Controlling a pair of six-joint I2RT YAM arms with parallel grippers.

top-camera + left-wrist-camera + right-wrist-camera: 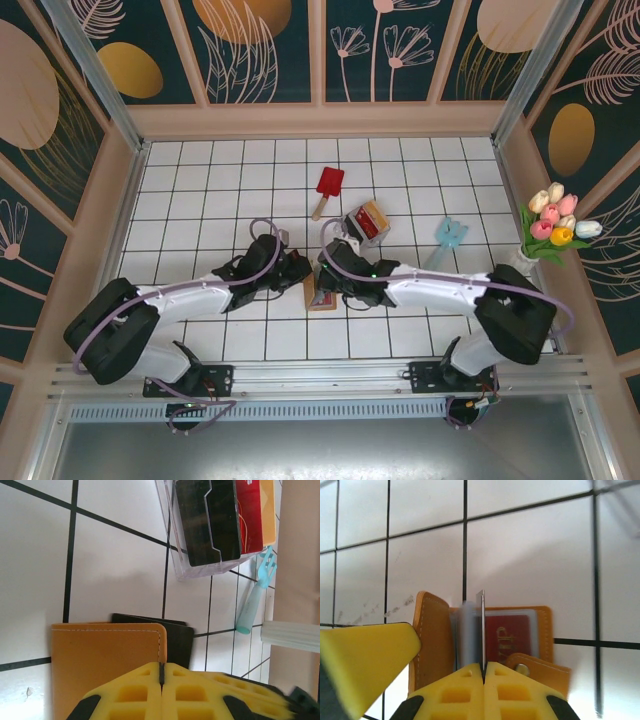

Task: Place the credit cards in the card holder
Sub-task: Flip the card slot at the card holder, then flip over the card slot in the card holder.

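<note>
Centrally in the top view, both arms meet over the card holder [322, 295], which lies on the white tiled table [200, 190] just below the middle of the frame. The left gripper [300, 272] is at the holder's left side and the right gripper [332, 280] at its right.

In the left wrist view the yellow fingers [130, 695] are pressed together at the bottom edge, right over the holder's orange cover; whether they pinch anything I cannot tell. A black card [176, 639] shows beyond the cover's right edge. At the upper right a clear plastic box [200, 570] holds stacked cards [248, 515] in black, red and tan, with a blue fork [252, 600] just below it.

In the right wrist view the right gripper's fingers are clamped on a thin card [481, 625] standing edge-on over the open holder, where a red card [507, 637] sits in an inner slot
</note>
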